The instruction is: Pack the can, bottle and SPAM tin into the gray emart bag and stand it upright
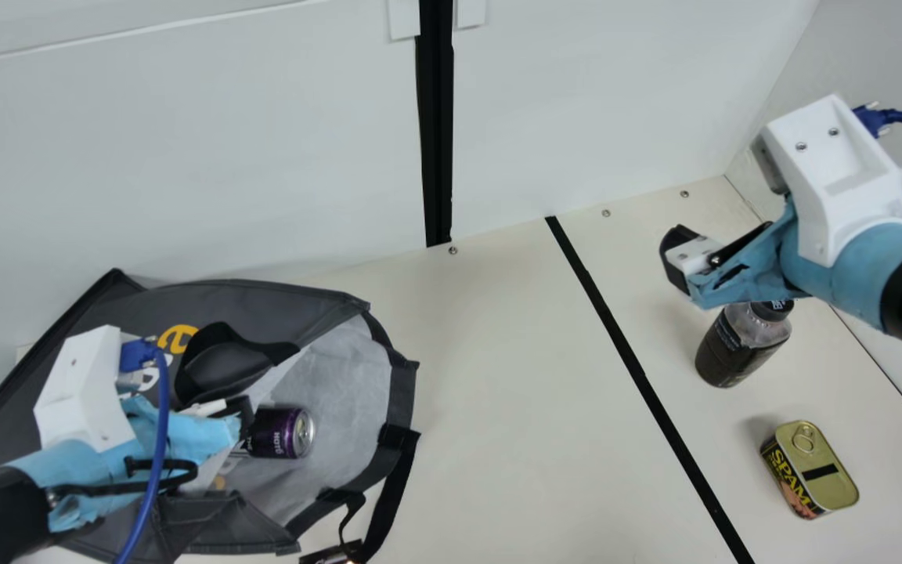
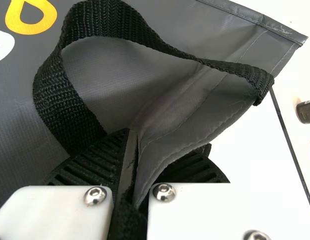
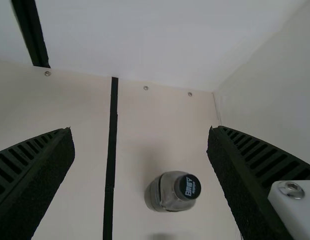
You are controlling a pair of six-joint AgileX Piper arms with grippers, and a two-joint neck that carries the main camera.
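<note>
In the bag (image 1: 271, 301), can (image 1: 269, 433) lying, top rightward

In the main view, your left end effector (image 1: 238, 409) hides one end of the can (image 1: 283, 432), and the left edge crops the gray emart bag (image 1: 279, 305). Your right end effector (image 1: 676, 260) covers part of the bottle's (image 1: 739, 348) cap. You can't identify the dark, shiny thing (image 1: 330, 556) cropped below, nor the dark patch (image 3: 162, 236) at the right wrist view's bottom edge.

Tbl (image 1: 514, 392) has 1 bag (image 1: 286, 304), 1 btl (image 1: 739, 348), 1 tin (image 1: 820, 460).
</note>
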